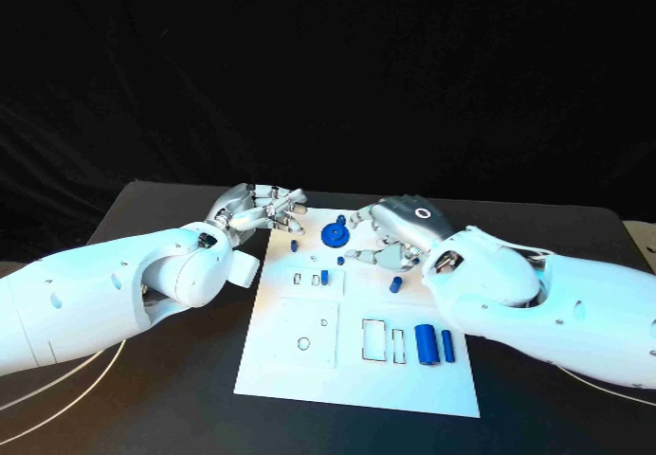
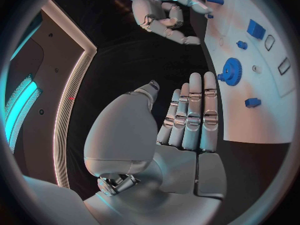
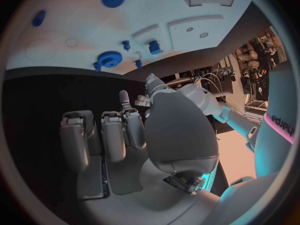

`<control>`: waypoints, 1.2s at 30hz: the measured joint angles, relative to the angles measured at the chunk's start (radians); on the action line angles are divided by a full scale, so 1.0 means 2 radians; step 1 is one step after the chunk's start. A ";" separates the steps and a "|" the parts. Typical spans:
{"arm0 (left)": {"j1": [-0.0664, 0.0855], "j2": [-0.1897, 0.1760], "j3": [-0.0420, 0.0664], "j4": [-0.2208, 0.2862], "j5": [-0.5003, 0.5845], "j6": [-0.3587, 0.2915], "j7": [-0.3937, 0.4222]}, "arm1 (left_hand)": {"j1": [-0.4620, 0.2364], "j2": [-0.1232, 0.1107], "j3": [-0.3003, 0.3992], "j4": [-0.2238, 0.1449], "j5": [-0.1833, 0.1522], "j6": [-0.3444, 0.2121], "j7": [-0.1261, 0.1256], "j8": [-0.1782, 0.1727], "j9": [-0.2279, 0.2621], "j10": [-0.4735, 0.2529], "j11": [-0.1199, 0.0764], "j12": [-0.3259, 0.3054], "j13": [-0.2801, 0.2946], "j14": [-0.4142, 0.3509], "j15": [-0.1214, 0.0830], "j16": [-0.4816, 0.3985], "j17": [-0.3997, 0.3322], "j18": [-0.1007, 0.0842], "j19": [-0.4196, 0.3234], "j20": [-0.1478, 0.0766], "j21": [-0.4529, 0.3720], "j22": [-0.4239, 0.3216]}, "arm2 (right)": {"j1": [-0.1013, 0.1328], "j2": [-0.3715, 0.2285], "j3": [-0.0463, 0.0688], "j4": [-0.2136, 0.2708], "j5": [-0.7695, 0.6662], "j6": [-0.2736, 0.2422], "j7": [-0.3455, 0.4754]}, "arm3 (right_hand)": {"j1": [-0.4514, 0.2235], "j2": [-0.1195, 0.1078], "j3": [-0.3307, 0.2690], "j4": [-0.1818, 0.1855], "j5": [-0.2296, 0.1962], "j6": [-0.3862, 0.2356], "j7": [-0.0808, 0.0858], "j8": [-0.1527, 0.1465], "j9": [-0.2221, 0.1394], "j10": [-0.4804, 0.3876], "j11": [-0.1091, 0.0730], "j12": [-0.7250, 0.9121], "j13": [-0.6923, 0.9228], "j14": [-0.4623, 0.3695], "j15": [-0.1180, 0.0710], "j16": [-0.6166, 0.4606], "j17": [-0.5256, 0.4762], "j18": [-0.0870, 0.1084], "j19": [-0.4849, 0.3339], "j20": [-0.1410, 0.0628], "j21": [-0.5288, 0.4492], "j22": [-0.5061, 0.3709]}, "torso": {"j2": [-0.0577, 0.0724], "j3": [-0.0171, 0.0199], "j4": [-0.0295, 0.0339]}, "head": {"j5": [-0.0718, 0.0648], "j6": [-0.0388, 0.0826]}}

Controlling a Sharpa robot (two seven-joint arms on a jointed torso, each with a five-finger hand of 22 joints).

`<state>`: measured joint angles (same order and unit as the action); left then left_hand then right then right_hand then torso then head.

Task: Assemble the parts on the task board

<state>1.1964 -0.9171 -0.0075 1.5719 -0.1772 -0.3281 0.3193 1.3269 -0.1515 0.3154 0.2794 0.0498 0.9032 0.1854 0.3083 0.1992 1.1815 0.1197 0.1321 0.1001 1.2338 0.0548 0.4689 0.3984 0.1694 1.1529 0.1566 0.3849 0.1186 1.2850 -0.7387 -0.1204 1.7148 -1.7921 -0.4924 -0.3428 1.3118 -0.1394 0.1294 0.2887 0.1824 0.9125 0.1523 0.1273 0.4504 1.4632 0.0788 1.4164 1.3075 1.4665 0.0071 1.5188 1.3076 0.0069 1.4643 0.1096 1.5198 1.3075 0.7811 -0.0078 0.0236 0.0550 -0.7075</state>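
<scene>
— Where are the hands right now?

— Both are up at the far end of the task board (image 1: 358,379). The left hand (image 1: 260,210) hovers just off the board's far left corner, the right hand (image 1: 390,232) over its far right edge.

— Is either one holding a part?

— Not that I can see. From its wrist camera, the left hand (image 2: 187,117) has its fingers (image 2: 209,105) stretched out straight and side by side, thumb apart, nothing between them. The right hand (image 3: 125,135) has fingers (image 3: 112,135) slightly bent and spread, palm bare.

— And the parts?

— They're on the white board. A blue gear (image 1: 335,231) sits at the far end, between the two hands, touched by neither. The same gear (image 2: 232,71) shows just beyond the left fingertips. A small blue peg (image 1: 393,282) stands near the right wrist. Two blue cylinders (image 1: 427,343) lie side by side toward the near right, beside outlined rectangular slots. A small blue block (image 1: 324,278) sits in the middle row of recesses.

— The table?

— A black table (image 1: 151,204), with the board in its middle.
</scene>
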 measured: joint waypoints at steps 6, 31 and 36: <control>0.027 0.007 0.000 -0.017 -0.102 0.064 -0.088 | -0.059 0.009 -0.030 0.004 0.000 0.008 -0.017 0.015 0.023 0.053 -0.026 0.070 0.062 0.057 -0.027 0.229 0.203 0.000 0.052 -0.030 0.095 0.054 | 0.019 -0.066 0.004 0.012 0.097 -0.042 0.049 | 0.001 0.001 0.004 0.000 0.015 0.005 -0.001 0.005 0.001 -0.003 -0.003 -0.005 0.000 0.000 -0.004 -0.003 0.000 0.000 0.000 0.000 -0.008 0.000 | -0.010 0.0012 -0.0004 | 0.000 0.001; 0.076 0.129 -0.024 -0.109 -0.423 0.266 -0.380 | -0.109 0.052 -0.086 0.007 0.001 -0.015 -0.048 0.152 0.163 0.003 -0.052 0.429 0.384 0.117 -0.052 0.529 0.455 -0.039 0.135 -0.060 0.465 0.484 | 0.027 -0.117 0.004 -0.006 0.282 -0.060 0.081 | -0.006 -0.001 0.004 0.000 0.035 0.006 -0.003 0.008 0.003 -0.004 -0.005 -0.007 0.000 0.000 -0.004 -0.005 0.000 0.000 0.001 -0.001 -0.014 0.000 | -0.040 0.0084 0.0034 | 0.006 -0.020; 0.076 0.149 -0.031 -0.126 -0.435 0.279 -0.394 | -0.115 0.055 -0.094 0.008 0.001 -0.016 -0.050 0.163 0.179 0.003 -0.052 0.434 0.390 0.116 -0.053 0.531 0.455 -0.039 0.135 -0.060 0.469 0.490 | 0.027 -0.117 0.004 -0.007 0.286 -0.060 0.079 | -0.008 -0.003 0.004 0.000 0.038 0.006 -0.003 0.008 0.003 -0.004 -0.005 -0.007 0.000 0.000 -0.004 -0.005 0.000 0.000 0.001 -0.001 -0.015 0.000 | -0.040 0.0083 0.0036 | 0.003 -0.021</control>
<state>1.3482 -0.6191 -0.0698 1.3194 -1.0470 0.2290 -0.4695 1.0969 -0.0425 0.1274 0.2953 0.0525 0.8704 0.0852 0.6348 0.5572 1.1876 0.0150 1.0004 0.8796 1.4650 -0.0503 1.5303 1.3080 0.0915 1.4225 0.0359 1.3227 1.0989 1.3391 -0.9721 -0.1134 1.6999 -1.2193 -0.6115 -0.1840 1.2962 -0.1462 0.1381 0.2881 0.2578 0.9253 0.1467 0.1429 0.4558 1.4542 0.0698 1.4029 1.3073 1.4666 -0.0004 1.5093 1.3073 0.0068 1.4667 0.1071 1.4889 1.3081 0.7003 0.0088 0.0309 0.0618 -0.7493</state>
